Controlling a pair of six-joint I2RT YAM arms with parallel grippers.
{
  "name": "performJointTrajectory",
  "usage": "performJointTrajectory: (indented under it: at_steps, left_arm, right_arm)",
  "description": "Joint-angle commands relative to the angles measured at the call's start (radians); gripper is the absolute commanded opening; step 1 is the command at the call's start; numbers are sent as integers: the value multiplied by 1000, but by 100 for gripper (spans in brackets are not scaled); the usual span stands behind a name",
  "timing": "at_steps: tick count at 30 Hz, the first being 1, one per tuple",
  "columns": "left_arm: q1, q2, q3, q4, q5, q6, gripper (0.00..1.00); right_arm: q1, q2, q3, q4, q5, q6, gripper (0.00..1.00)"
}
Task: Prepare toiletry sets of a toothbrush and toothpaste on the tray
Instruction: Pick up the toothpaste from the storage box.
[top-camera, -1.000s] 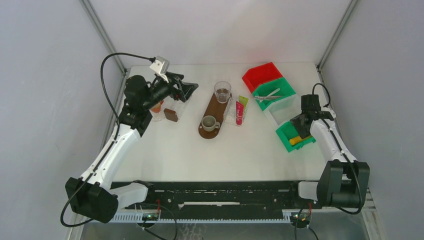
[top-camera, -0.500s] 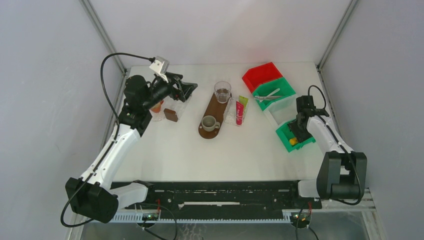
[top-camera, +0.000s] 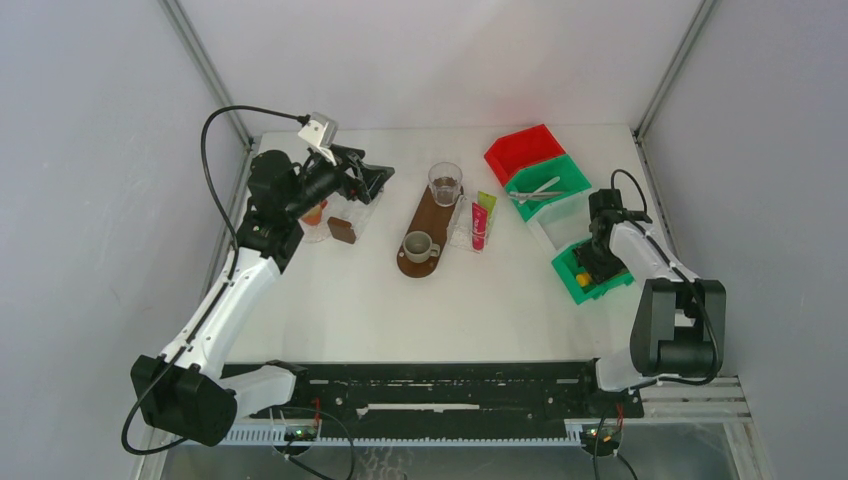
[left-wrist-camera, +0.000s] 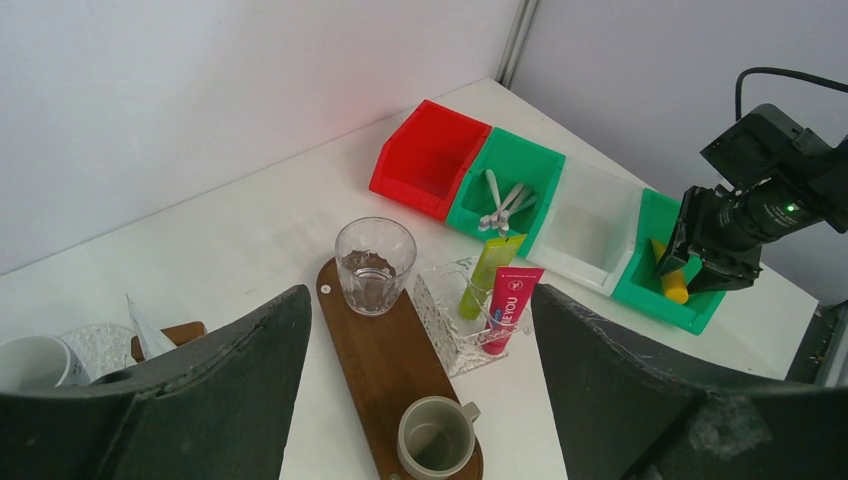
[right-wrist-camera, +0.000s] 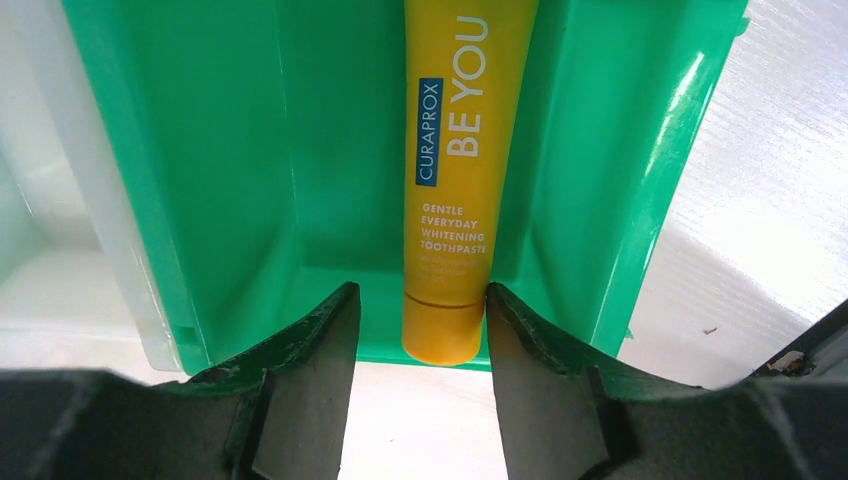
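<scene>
The pink-red toothpaste (top-camera: 479, 226) and lime green toothpaste (top-camera: 486, 204) stand in a clear holder right of the wooden tray (top-camera: 432, 212); both also show in the left wrist view, pink (left-wrist-camera: 510, 310) and green (left-wrist-camera: 485, 280). White toothbrushes (top-camera: 536, 191) lie in a green bin. A yellow toothpaste tube (right-wrist-camera: 450, 180) lies in the nearest green bin (top-camera: 596, 287). My right gripper (right-wrist-camera: 418, 330) is open, lowered into that bin, jaws on either side of the tube's cap end. My left gripper (left-wrist-camera: 415, 390) is open and empty, raised left of the tray.
A glass (top-camera: 445, 183) and a grey mug (top-camera: 420, 246) stand on the tray. A red bin (top-camera: 522, 148) and a white bin (top-camera: 566, 222) sit in the bin row. A brown block (top-camera: 342, 230) and a cup lie under my left arm.
My right gripper has moved down into the nearest green bin, over the yellow tube. The left arm has not moved.
</scene>
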Motion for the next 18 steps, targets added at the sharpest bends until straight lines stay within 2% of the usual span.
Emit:
performJointTrajectory:
  at_steps: [1,18]
  left_arm:
    - [10,-20,25,18,2,18,85]
    - [10,-21,24,16,0,19,85]
  right_arm:
    - [-1,4,31,32,-2,26,56]
    - [-31,36,-10,111,-22,79,50]
